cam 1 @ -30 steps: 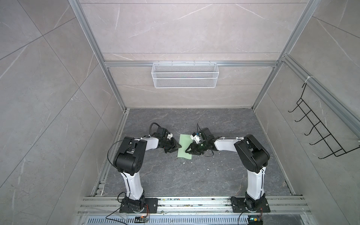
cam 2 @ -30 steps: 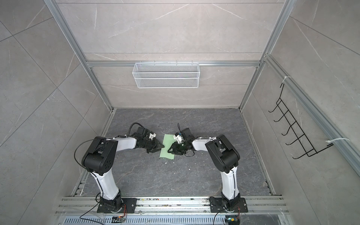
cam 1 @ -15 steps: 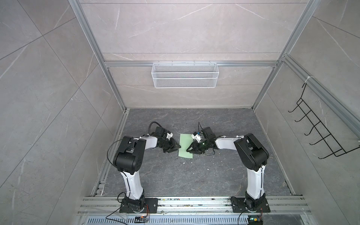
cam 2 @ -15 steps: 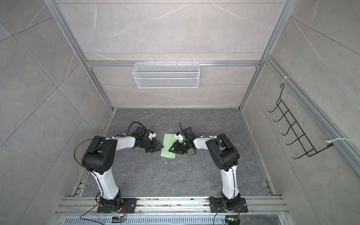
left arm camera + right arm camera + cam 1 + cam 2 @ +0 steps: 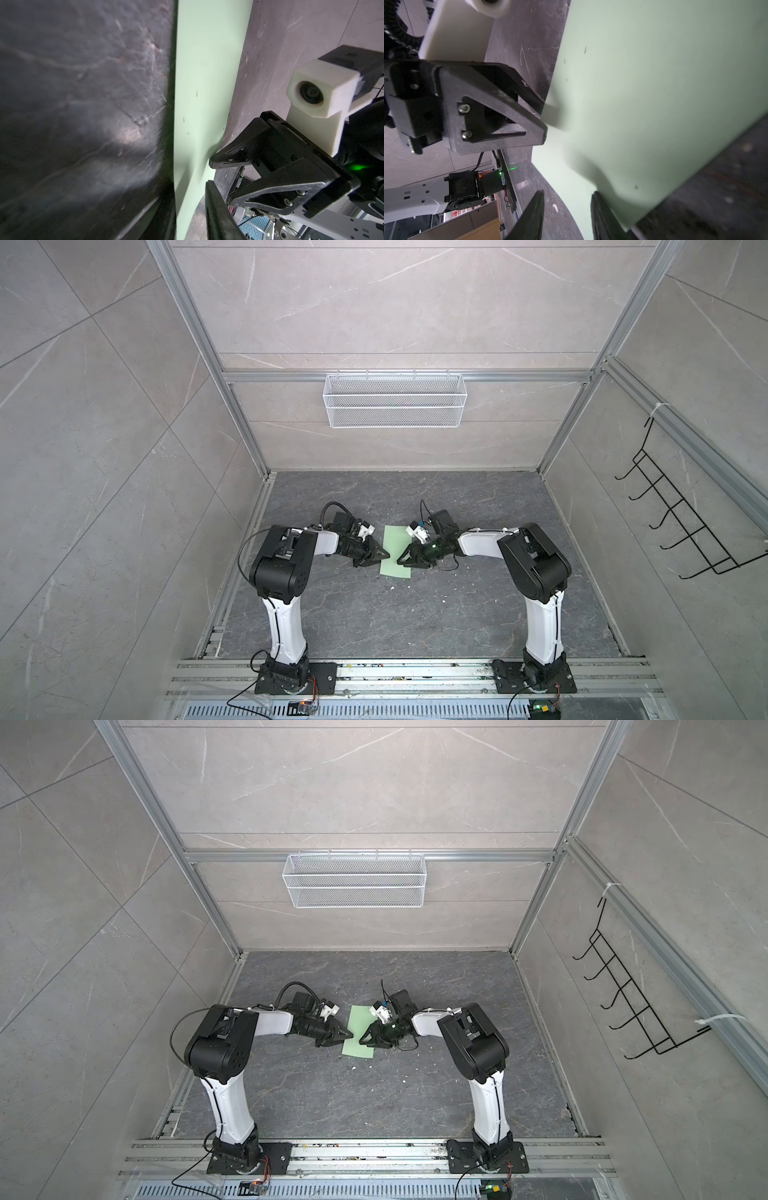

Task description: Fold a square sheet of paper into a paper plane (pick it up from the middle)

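Since a second ago, the left gripper (image 5: 385, 559) is narrowing its jaws at the 9 o'clock edge of the sheet (image 5: 395, 545), while the sheet and the right gripper (image 5: 401, 563) are staying put. The sheet is lying on the floor (image 5: 374, 614) between both grippers. The right jaws are standing apart, one fingertip (image 5: 214, 162) pushing the 3 o'clock edge. I'm failing to make out whether the left jaws are pinching paper: the left wrist view is blurring and cutting its fingers off.
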